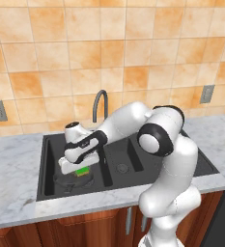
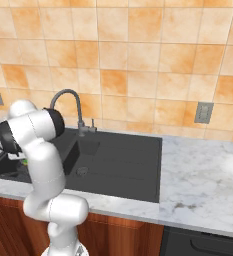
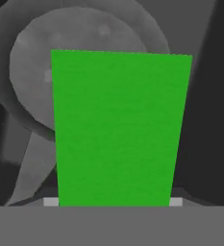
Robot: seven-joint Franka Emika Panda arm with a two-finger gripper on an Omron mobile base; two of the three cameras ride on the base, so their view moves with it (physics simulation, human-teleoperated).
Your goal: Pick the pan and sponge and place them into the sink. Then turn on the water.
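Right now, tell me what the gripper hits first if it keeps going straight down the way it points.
The gripper points down into the left basin of the sink. The sponge sits right at its tips, so that comes first; just beyond lies the pan. Whether the sponge is already resting on the pan is unclear.

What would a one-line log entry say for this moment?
pan: in sink left basin | sponge: in gripper above pan | faucet: no water running
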